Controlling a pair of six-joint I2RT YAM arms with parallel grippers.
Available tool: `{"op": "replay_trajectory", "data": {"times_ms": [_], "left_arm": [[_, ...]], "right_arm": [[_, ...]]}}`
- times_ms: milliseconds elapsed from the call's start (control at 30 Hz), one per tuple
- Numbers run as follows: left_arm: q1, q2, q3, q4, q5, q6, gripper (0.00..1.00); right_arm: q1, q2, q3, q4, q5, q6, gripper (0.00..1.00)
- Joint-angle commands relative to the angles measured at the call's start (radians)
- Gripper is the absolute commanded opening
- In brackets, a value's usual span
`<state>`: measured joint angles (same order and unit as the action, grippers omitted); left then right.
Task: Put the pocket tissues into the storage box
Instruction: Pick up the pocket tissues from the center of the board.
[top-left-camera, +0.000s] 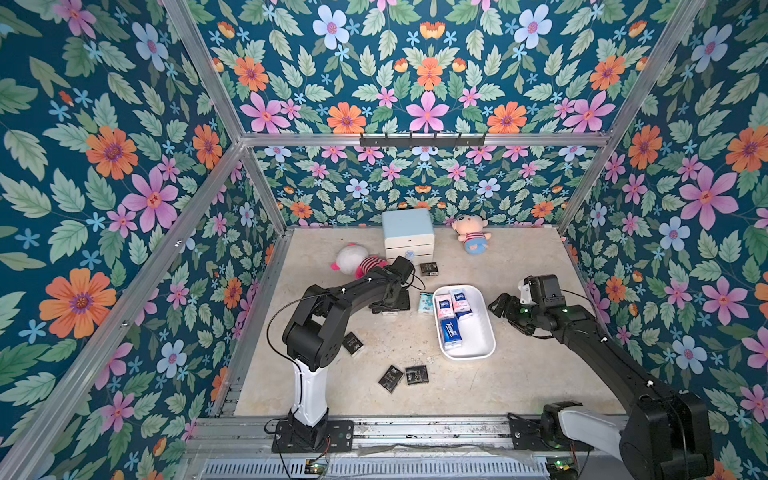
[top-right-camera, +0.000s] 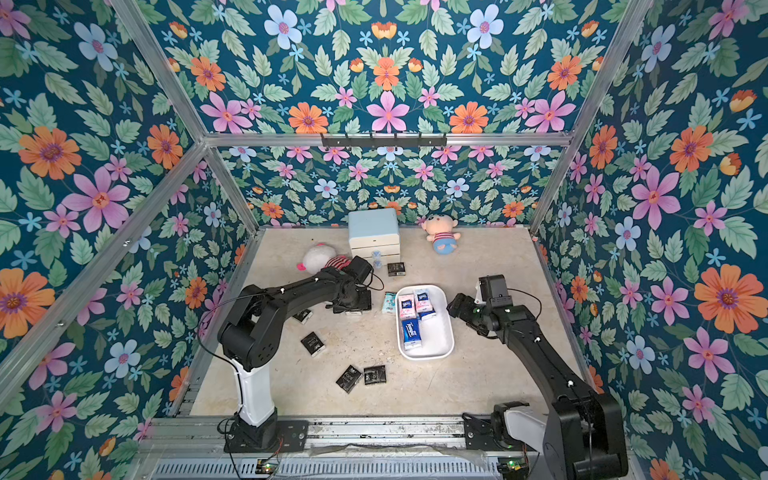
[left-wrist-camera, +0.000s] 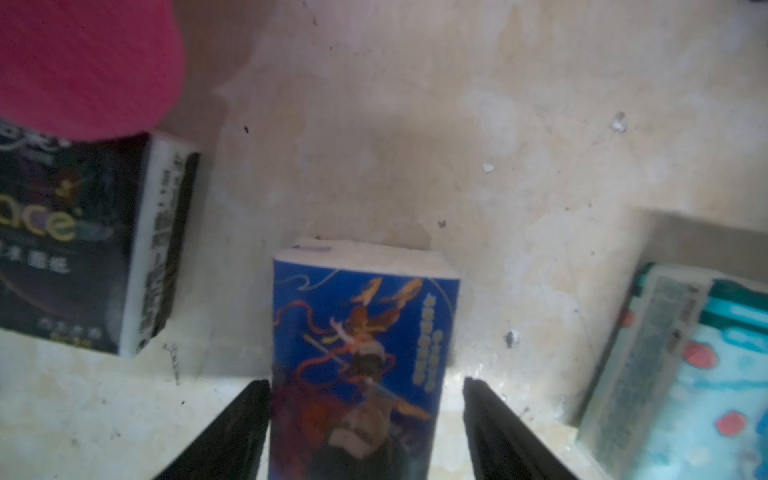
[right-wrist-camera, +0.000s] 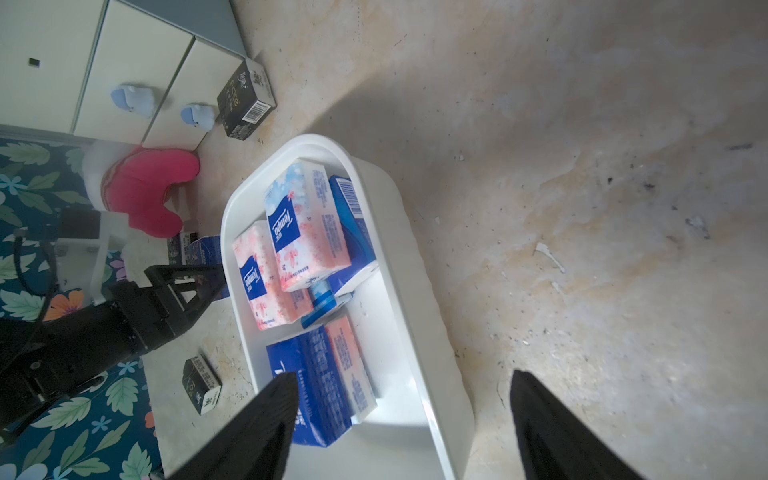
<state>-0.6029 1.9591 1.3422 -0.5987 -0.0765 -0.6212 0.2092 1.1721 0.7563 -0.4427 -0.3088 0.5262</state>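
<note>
While my left gripper (left-wrist-camera: 366, 380) straddles blue packet (left-wrist-camera: 365, 307) on table (left-wrist-camera: 415, 124), jaws parted, nothing clamped: I judge it light, soft, slippery-wrapped; pinch long sides mid-length. Right gripper (right-wrist-camera: 403, 373) spread, empty, by storage box (right-wrist-camera: 415, 266).

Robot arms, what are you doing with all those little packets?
They are putting pocket tissues into the shallow white plastic storage box. Several pink and blue ones already lie in it. The left claw is open around a dark blue cartoon-printed packet on the beige table, with a gap on one side. The right claw is open and empty beside the box. Several black packets and a light blue one lie outside.
</note>
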Motion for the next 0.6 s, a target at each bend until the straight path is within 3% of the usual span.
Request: {"op": "replay_trajectory", "data": {"times_ms": [0,233,567], "left_arm": [[0.002,0.009,-0.002,0.005,0.0,0.001,0.76],[0.002,0.006,0.007,0.019,0.004,0.012,0.55],[-0.023,-0.096,0.026,0.001,0.058,-0.013,0.53]], "right_arm": [[0.013,0.007,-0.007,0.026,-0.018,0.0,0.82],[0.087,0.069,-0.009,0.079,0.052,0.041,0.66],[0.109,0.124,-0.007,0.115,0.198,0.086,0.45]]}}
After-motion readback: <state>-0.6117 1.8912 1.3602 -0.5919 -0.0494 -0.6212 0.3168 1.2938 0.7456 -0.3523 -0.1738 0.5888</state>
